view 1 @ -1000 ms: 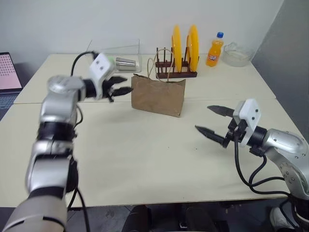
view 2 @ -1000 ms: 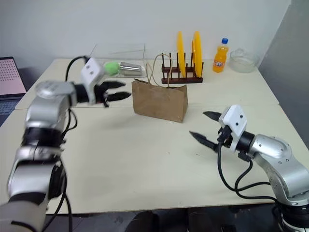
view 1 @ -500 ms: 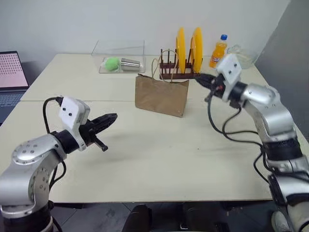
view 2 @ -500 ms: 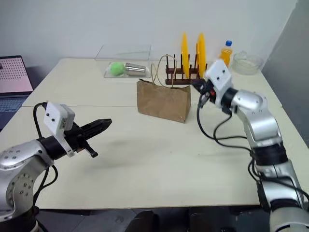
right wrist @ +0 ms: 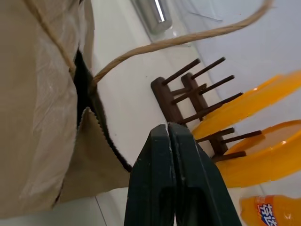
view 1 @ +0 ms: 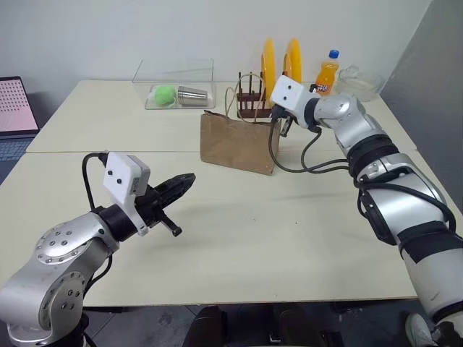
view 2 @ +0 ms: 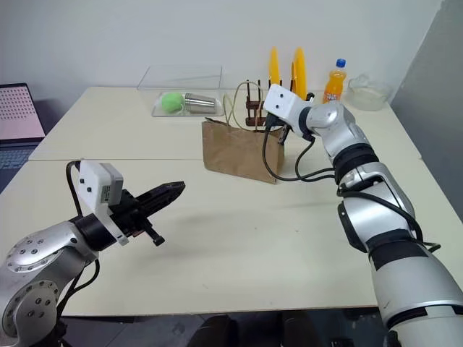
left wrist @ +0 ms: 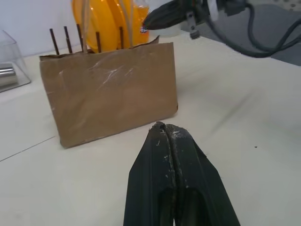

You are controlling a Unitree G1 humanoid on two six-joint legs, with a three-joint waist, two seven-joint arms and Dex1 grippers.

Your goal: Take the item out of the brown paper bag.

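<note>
The brown paper bag (view 1: 237, 144) stands upright at mid-table, its mouth open and its cord handles raised. My right gripper (view 1: 275, 118) is shut and empty, its tip just above the bag's top right corner; the right wrist view looks over the rim (right wrist: 89, 127) into a dark gap. The item is hidden inside the bag. My left gripper (view 1: 189, 177) is shut with nothing in it, held level over the near left table and pointing at the bag's front face (left wrist: 110, 94) from a distance.
Behind the bag stands a dark wooden dish rack (view 1: 249, 108) with two orange plates (view 1: 269, 69). An orange soda bottle (view 1: 325, 72) and a glass bowl (view 1: 358, 81) sit at the back right. A clear tray (view 1: 173, 90) holds a green ball and a metal cup. A laptop (view 1: 14, 108) is at far left.
The left gripper drew back from the bag's left side towards the near left and shut. The right gripper swung from the near right up to the bag's top right corner and shut.
</note>
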